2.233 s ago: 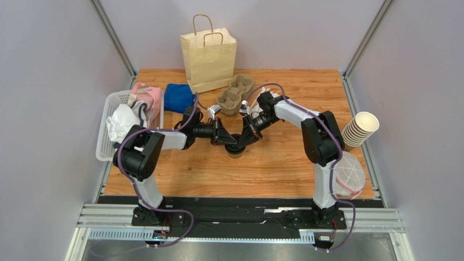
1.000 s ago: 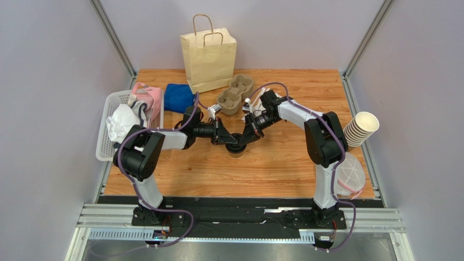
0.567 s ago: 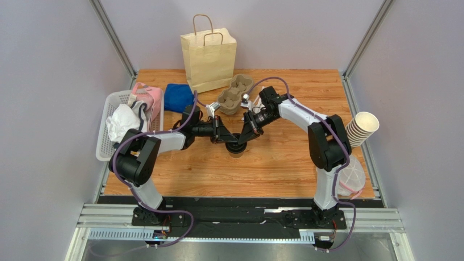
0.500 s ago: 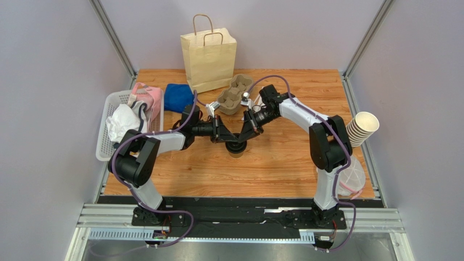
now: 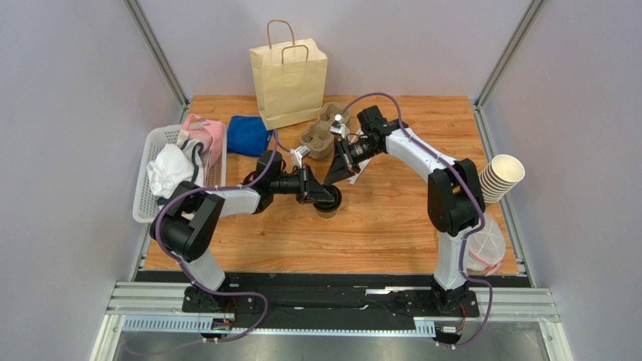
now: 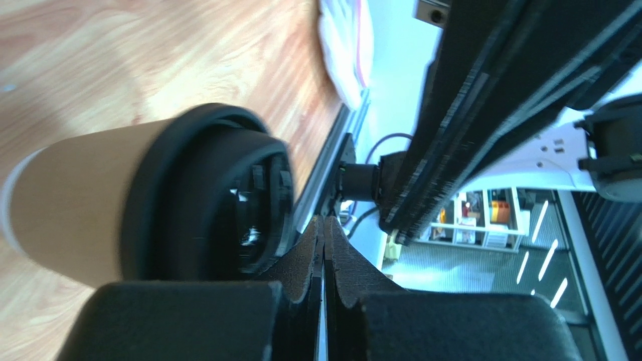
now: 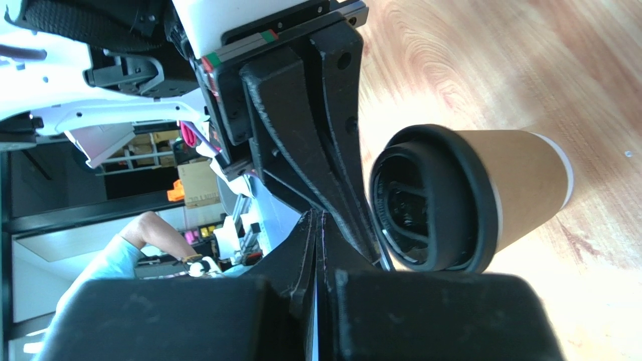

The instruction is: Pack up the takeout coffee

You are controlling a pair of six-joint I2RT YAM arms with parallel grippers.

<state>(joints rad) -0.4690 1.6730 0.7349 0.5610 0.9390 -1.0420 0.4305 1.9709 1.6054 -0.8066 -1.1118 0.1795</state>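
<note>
The takeout coffee [image 7: 475, 195] stands upright, lid on, mid-counter [image 5: 392, 226], with the left fingers [image 6: 301, 259] pressed together empty just beside it and the right fingers [image 7: 298, 259] likewise closed nearby.

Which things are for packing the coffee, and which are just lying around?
For the job: takeout coffee, paper bag, probably the cardboard cup carrier.
Just lying about: blue cloth, white basket, stack of empty cups.
</note>
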